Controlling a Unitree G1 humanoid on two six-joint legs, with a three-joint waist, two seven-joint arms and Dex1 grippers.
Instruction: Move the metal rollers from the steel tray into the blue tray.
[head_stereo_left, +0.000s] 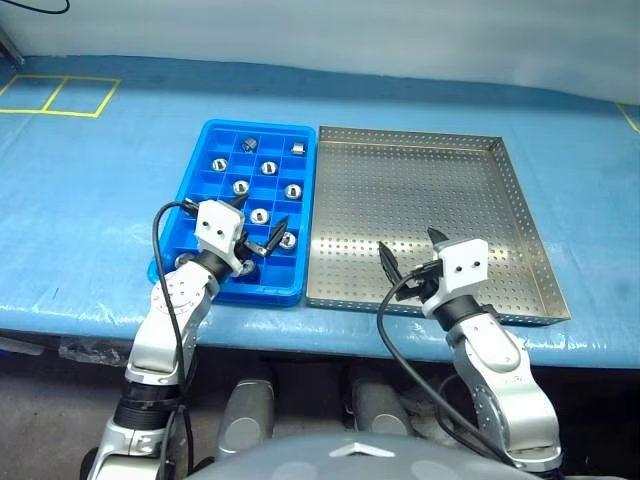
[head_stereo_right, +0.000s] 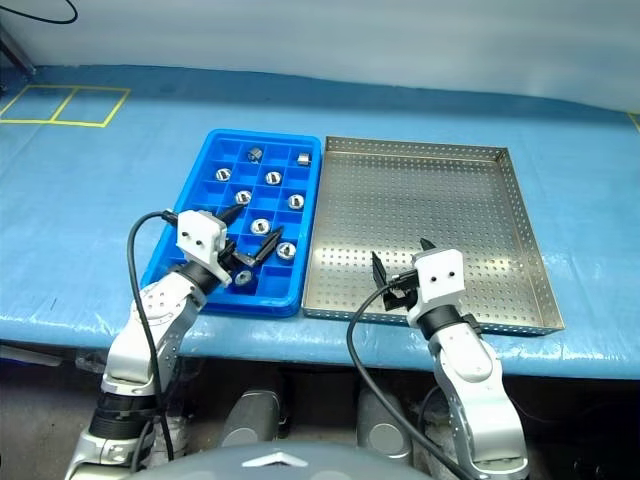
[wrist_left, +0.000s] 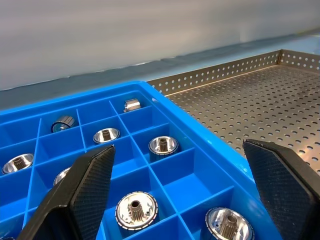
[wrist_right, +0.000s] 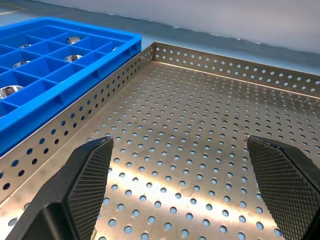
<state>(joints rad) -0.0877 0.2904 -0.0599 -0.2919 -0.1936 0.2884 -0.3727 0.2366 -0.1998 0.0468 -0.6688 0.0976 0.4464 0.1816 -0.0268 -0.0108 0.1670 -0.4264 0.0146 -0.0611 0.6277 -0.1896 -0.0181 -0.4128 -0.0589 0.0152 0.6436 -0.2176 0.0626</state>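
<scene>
At least ten small shiny silver metal rollers (head_stereo_left: 269, 168) are sitting in separate compartments of the one bright blue gridded plastic tray (head_stereo_left: 205, 142); the one large perforated steel tray (head_stereo_left: 420, 215) beside it is holding none. The left gripper (head_stereo_left: 259, 226) is hovering spread wide, empty, over the rollers nearest the robot. The right gripper (head_stereo_left: 408, 250) is hanging spread, empty, over the steel tray's near edge.

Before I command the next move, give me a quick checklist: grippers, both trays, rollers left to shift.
1. Left gripper open, nothing held: ok.
2. Right gripper open, nothing held: ok.
3. Steel tray shows no rollers on its floor: ok.
4. Metal rollers sit in the blue tray, in separate compartments: ok.
5. Left gripper hovers over the blue tray's near compartments; whether it touches a roller: cannot tell.
</scene>
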